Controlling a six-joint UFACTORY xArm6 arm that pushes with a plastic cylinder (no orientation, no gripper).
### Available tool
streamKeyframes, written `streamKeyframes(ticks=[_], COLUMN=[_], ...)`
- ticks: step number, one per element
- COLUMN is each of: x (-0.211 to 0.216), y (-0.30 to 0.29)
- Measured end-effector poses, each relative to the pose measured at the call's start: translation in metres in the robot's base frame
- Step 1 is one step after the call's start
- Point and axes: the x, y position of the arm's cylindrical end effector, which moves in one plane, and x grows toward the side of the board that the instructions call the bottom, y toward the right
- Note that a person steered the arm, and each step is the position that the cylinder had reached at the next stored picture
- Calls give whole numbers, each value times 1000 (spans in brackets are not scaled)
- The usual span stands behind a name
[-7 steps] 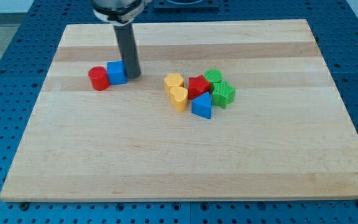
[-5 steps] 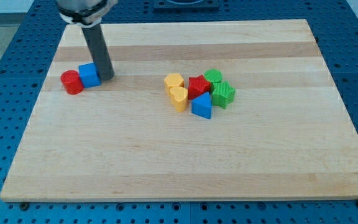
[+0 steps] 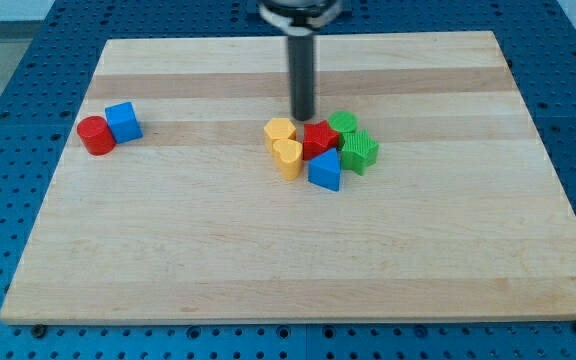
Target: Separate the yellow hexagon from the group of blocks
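The yellow hexagon [image 3: 280,131] sits at the left edge of a cluster near the board's middle. Touching it below is a yellow heart-shaped block [image 3: 288,158]. To its right are a red star-like block [image 3: 318,140], a green round block [image 3: 344,124], a green ribbed block [image 3: 360,151] and a blue triangular block [image 3: 325,171]. My tip [image 3: 303,117] stands just above the cluster, up and to the right of the yellow hexagon, a small gap from it and the red block.
A red cylinder [image 3: 95,135] and a blue cube [image 3: 123,121] sit together at the board's left edge. The wooden board [image 3: 298,260] lies on a blue perforated table [image 3: 8,90].
My tip pushed the red cylinder and blue cube leftward, then left them and moved far right to stand just above the central cluster. The cluster has not moved.
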Motion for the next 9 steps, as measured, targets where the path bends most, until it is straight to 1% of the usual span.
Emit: streamKeyframes(ticks=[1,2,3,5,9], x=[22,42,44,46,58], y=[46,57,47,-28,-144])
